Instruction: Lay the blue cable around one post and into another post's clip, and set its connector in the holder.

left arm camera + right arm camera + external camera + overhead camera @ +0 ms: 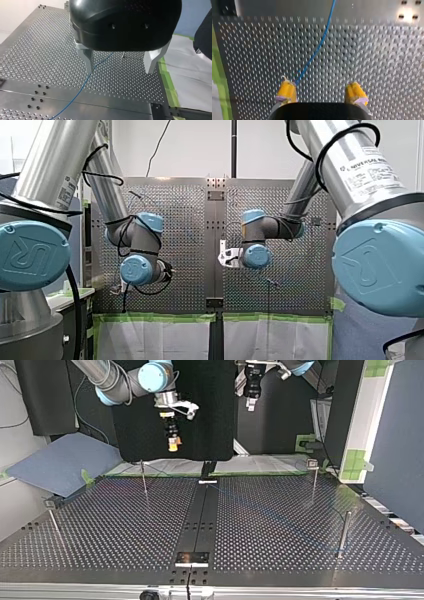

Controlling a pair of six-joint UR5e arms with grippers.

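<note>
- Cable (82, 86), blue, lies flat on the perforated table (37, 50), passing beneath my left gripper (120, 62), whose 2 metal fingers stand wide apart, empty.
- My right gripper (321, 92) hangs above the cable, its 2 yellow pads (286, 91) spread wide, holding nothing.

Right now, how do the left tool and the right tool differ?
The left tool has bare metal fingers; the right tool has yellow pads. In the top view the right tool hangs lower than the left tool. Both are open, empty, above the blue cable.
</note>
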